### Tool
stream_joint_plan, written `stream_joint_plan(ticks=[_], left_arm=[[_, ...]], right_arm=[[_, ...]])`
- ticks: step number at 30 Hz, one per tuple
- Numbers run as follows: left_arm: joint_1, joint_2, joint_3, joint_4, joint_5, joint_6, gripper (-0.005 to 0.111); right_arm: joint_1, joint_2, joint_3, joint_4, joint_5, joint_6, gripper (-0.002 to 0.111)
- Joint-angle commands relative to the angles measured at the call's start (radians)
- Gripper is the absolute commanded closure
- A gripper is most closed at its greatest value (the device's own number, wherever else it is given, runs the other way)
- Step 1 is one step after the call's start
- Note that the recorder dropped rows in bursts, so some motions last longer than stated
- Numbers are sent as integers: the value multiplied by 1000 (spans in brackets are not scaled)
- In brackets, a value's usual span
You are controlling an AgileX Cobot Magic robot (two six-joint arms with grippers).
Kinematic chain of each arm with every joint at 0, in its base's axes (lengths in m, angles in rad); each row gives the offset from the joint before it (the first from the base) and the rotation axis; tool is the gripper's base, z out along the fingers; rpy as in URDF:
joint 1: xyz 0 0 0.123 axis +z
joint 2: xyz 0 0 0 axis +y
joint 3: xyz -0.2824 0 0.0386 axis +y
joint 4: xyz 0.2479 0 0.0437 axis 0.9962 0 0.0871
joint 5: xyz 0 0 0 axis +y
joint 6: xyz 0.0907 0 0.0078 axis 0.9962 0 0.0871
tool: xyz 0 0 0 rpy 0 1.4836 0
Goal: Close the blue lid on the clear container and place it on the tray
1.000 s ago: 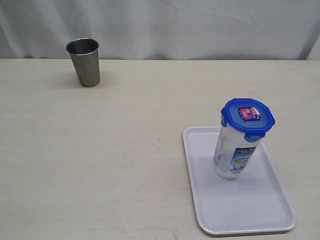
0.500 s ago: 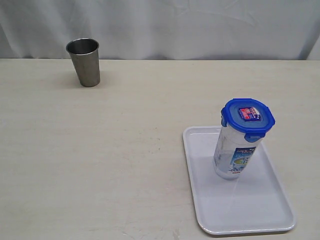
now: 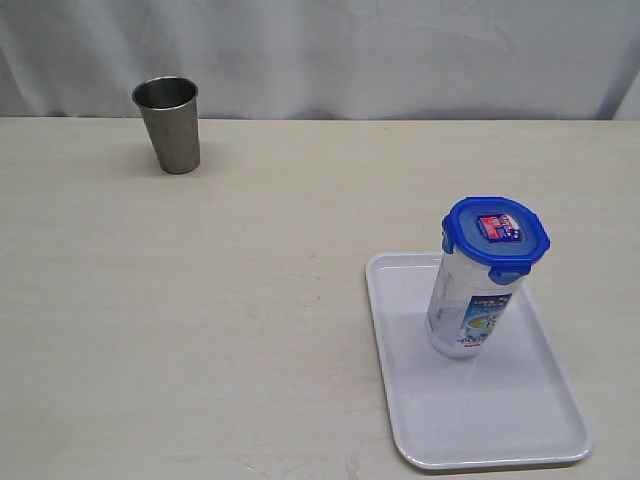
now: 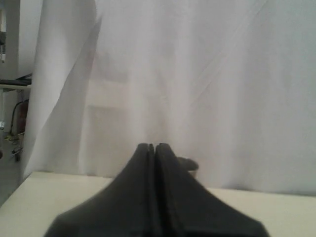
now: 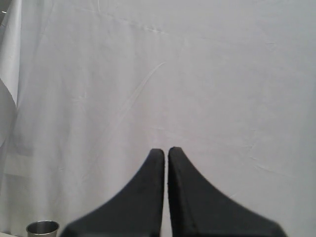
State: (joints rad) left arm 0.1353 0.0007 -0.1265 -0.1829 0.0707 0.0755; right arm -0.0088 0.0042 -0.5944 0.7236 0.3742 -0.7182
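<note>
A white cloth backdrop hangs behind a pale, wood-grained tabletop. At the far left, close to the cloth, a steel cup stands upright, well apart from everything else. On the near right the tray lies flat on the tabletop. The clear container stands upright on the tray's far half, inside the rim. The blue lid sits on its mouth, and the flap facing the exterior camera is folded down.

The left tool shows only in its own wrist view. Its dark fingers are pressed together, gripping nothing, and face the cloth above the tabletop's far edge. The right tool is also closed, with only a thin slit between its fingers. It is empty and faces the cloth, with the steel cup's rim visible at the edge of its view.
</note>
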Motion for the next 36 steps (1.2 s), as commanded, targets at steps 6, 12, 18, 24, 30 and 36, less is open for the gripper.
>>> stream_joint_plan(ticks=[6,12,18,24,30,36], left_arm=[[18,-1,126,124,-32,2,107],[18,-1,126,146,43,2,107],[18,-1,126,146,233,2,107],[18,-1,126,148,245,-16,107],[18,-1,126,148,245,-16,107],[18,-1,126,148,245,-16,107]], right_arm=[[0,-4,2,-6,-10,0,104],[0,-4,2,-6,-8,0,104],[0,-4,2,-6,-8,0,104],[0,-4,2,-6,-8,0,104],[0,-4,2,-6,-8,0,104],[0,-4,2,-6,-8,0,104]])
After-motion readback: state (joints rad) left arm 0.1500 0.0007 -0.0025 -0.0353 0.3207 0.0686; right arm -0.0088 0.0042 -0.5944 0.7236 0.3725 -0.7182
